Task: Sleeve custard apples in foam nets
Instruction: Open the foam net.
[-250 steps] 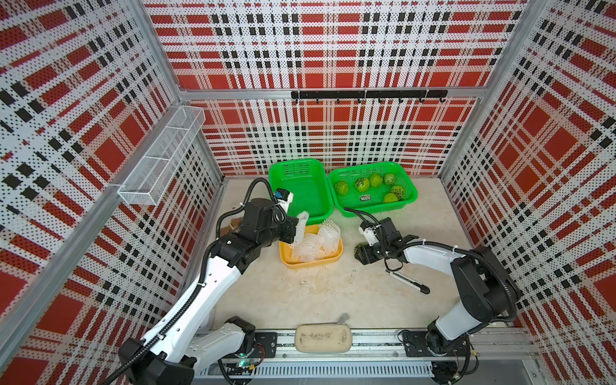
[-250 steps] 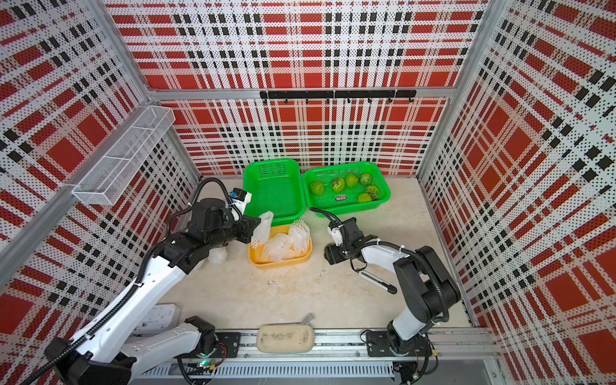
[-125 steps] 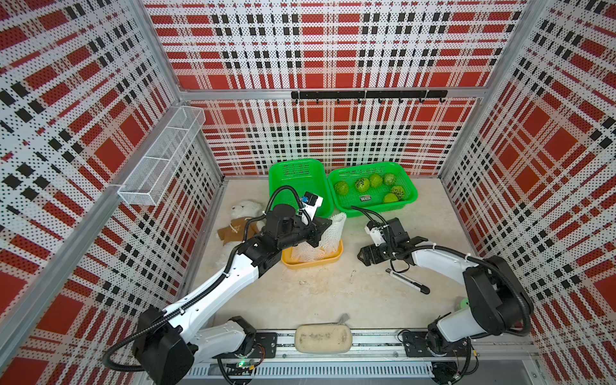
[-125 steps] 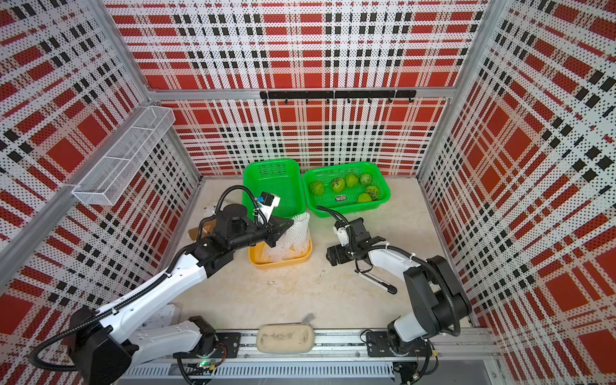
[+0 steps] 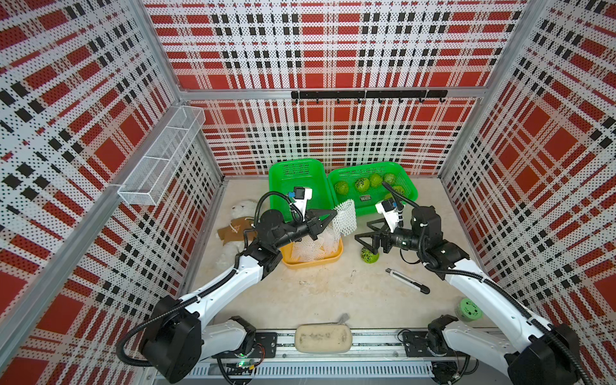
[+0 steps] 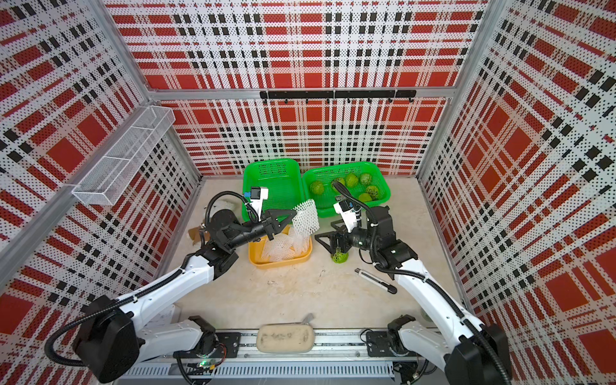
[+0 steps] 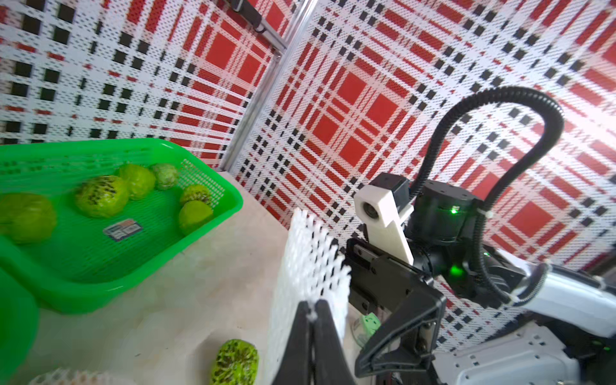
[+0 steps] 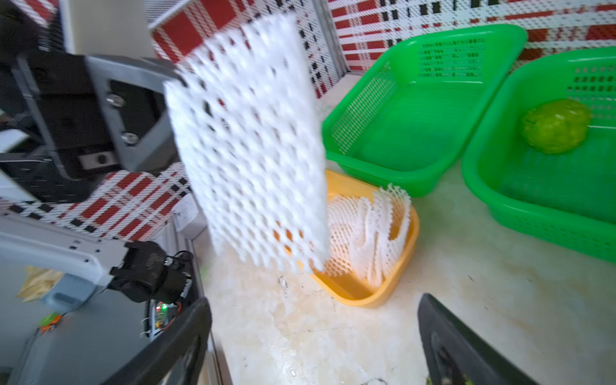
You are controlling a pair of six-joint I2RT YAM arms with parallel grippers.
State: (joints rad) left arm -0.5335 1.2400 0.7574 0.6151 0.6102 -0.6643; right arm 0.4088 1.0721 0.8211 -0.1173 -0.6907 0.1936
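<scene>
White foam net (image 5: 345, 216), flat and diamond-holed, clamped by one edge between the pressed-together tips of the left gripper (image 5: 334, 213). Held clear of the table (image 5: 316, 300), hanging over the far corner of the yellow tray (image 5: 313, 264), near the gap between the two green baskets. Same net close up from the right wrist (image 8: 253, 143), its lower edge in front of the tray. More foam nets (image 5: 311, 246) heaped loose inside that tray, some upright against its wall.

Right gripper (image 5: 363, 242) high over the table, jaws spread wide, nothing clamped between them. One custard apple (image 5: 369, 256) on the bare table directly beneath that gripper, beside the tray and well apart from the hanging net. Not touched by either finger. From the left wrist, same fruit (image 7: 235, 363) resting on the tabletop, speckled dark.

Other custard apples (image 5: 362, 184) loose in the right-hand green basket (image 5: 410, 195), a small card among them. Left-hand green basket (image 5: 274, 173) just beside it, rims almost touching.

White plush bear (image 5: 242, 213) by the left wall; slim dark tool (image 5: 408, 282) flat on the table near the right arm.
</scene>
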